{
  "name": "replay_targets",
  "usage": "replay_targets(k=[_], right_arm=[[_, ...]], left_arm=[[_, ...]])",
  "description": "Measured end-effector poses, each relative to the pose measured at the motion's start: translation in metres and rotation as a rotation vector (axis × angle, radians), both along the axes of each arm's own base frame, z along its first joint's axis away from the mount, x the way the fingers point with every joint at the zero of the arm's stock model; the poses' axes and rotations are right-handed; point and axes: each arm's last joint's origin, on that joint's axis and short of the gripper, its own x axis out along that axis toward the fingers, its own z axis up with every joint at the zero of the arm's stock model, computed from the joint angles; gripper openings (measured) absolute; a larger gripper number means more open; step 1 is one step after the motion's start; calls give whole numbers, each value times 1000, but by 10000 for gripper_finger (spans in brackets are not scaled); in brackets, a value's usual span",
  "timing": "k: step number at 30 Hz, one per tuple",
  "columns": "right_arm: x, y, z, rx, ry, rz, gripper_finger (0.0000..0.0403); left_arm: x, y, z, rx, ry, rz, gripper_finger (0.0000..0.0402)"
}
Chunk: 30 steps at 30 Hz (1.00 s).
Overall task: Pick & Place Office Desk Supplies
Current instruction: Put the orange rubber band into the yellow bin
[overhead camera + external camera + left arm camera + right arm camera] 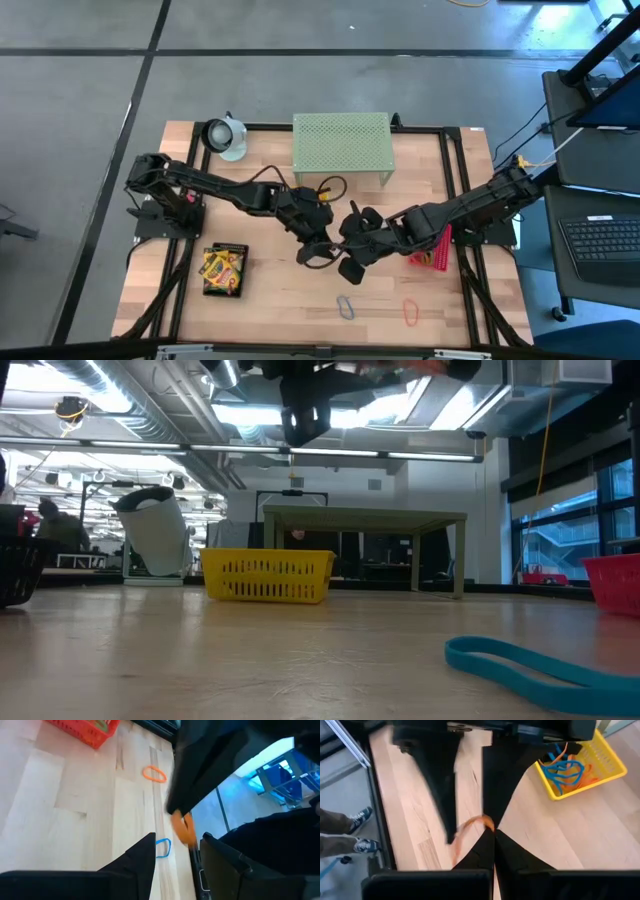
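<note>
My right gripper [493,840] is shut on an orange loop [470,826] above the middle of the table. My left gripper [470,832] is open, and its two fingers stand on either side of that loop; whether they touch it I cannot tell. In the high view the two grippers meet tip to tip, left [318,250] and right [347,252]. A blue loop [345,305] and an orange-red loop [410,313] lie flat near the table's near edge. Crayon boxes [224,268] sit in a black tray. My right gripper pinches the orange loop at one spot of its band [485,822], between the ends of its two fingers. The fingers slant down from the table's right side. The loop is clear of the table and curves away from the fingertips toward my left gripper.
A yellow tray [580,765] holding blue and orange loops stands in front of the pale green mesh shelf [342,145]. A pink-red tray [432,250] stands at the right under my right arm. A white container [228,137] is at the far left.
</note>
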Motion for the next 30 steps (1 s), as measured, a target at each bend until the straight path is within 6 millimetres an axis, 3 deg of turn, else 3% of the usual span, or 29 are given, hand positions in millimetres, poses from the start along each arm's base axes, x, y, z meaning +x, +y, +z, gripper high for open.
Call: replay_targets(k=[8, 17, 19, 24, 30], right_arm=[[-6, -6, 13, 13, -42, -6, 0], [3, -17, 17, 11, -90, 2, 0], [5, -19, 18, 24, -95, 15, 0], [7, -18, 19, 41, -119, 30, 0], [4, -19, 22, 38, -121, 32, 1]], left_arm=[[-11, 16, 16, 87, -52, 12, 143], [-12, 15, 16, 90, -49, 5, 138], [-12, 14, 16, 87, -47, 2, 119], [-13, 11, 16, 75, -42, -6, 15], [-12, 13, 16, 73, -36, 21, 2]])
